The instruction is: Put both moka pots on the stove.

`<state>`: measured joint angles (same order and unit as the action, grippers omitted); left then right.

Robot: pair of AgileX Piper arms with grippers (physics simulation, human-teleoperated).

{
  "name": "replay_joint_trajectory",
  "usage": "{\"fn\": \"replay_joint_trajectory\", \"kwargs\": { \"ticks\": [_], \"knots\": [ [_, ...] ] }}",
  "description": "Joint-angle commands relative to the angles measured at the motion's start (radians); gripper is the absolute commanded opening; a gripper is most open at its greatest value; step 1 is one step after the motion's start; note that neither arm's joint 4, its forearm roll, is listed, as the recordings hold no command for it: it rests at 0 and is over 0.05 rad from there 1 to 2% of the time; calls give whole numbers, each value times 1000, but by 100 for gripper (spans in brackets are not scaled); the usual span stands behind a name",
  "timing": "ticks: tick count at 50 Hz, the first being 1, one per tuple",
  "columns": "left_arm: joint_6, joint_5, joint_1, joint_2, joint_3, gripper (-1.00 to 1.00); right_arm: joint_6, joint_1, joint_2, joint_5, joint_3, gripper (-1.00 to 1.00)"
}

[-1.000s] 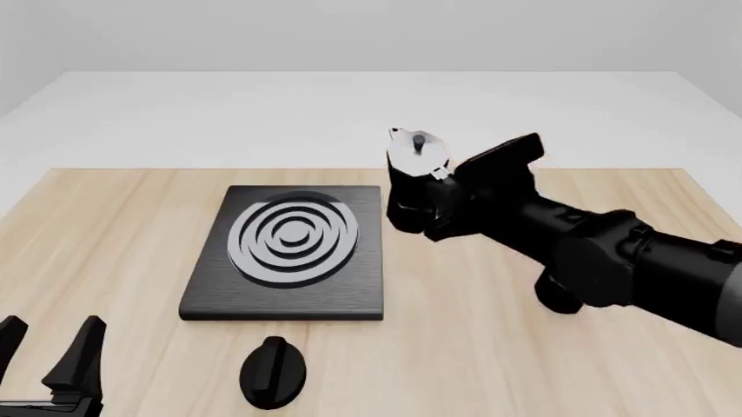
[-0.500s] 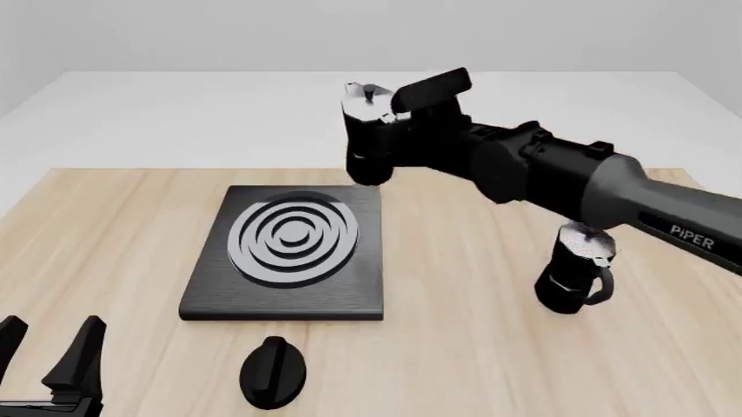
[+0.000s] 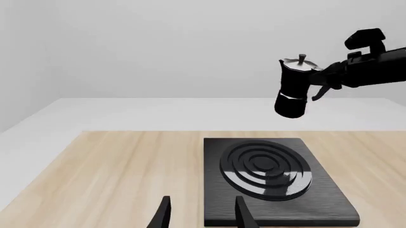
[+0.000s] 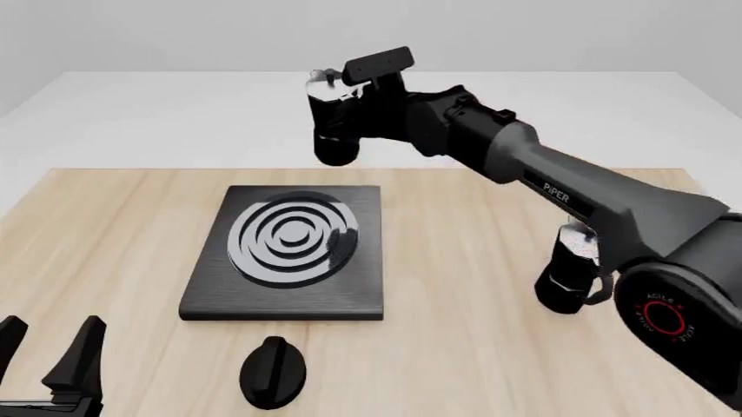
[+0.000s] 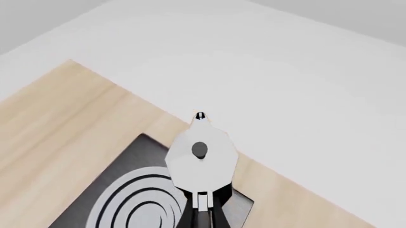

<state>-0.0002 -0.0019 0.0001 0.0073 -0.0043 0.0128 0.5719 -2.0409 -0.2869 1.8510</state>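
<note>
Presently, one moka pot (image 4: 334,122) is held in the air by its handle, clamped in the right gripper (image 4: 368,104), near the top centre of the front view and above the far edge of the stove (image 4: 290,252). The second moka pot (image 4: 572,276) is seen upright on the table (image 4: 464,347) at the right, well apart from the stove. The left gripper (image 4: 47,356) is seen at the lower left corner, its fingers spread apart and holding nothing, with a black oval knob (image 4: 273,372) lying near the stove's front edge.

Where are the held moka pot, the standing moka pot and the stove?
held moka pot (image 4: 335,130), front view, faceted body.
standing moka pot (image 4: 565,282), front view, lower body.
stove (image 4: 221,291), front view, bare front-left corner.
</note>
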Motion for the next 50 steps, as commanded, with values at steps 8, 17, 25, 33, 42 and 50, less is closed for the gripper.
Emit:
{"fn": "replay_joint_trajectory", "kwargs": {
  "ticks": [8, 17, 25, 33, 42, 50],
  "knots": [
    [0, 0, 0, 0, 0, 100, -20, 19, -131, -59, 223, -100],
    [0, 0, 0, 0, 0, 100, -33, 37, -148, -53, 218, -100],
    [0, 0, 0, 0, 0, 100, -35, 46, -149, -48, 208, -100],
    [0, 0, 0, 0, 0, 100, -30, 45, -150, -44, 201, -100],
    [0, 0, 0, 0, 0, 100, -29, 42, -154, -38, 193, -100],
    [0, 0, 0, 0, 0, 100, -42, 52, -149, -18, 156, -100]
  ]
}}
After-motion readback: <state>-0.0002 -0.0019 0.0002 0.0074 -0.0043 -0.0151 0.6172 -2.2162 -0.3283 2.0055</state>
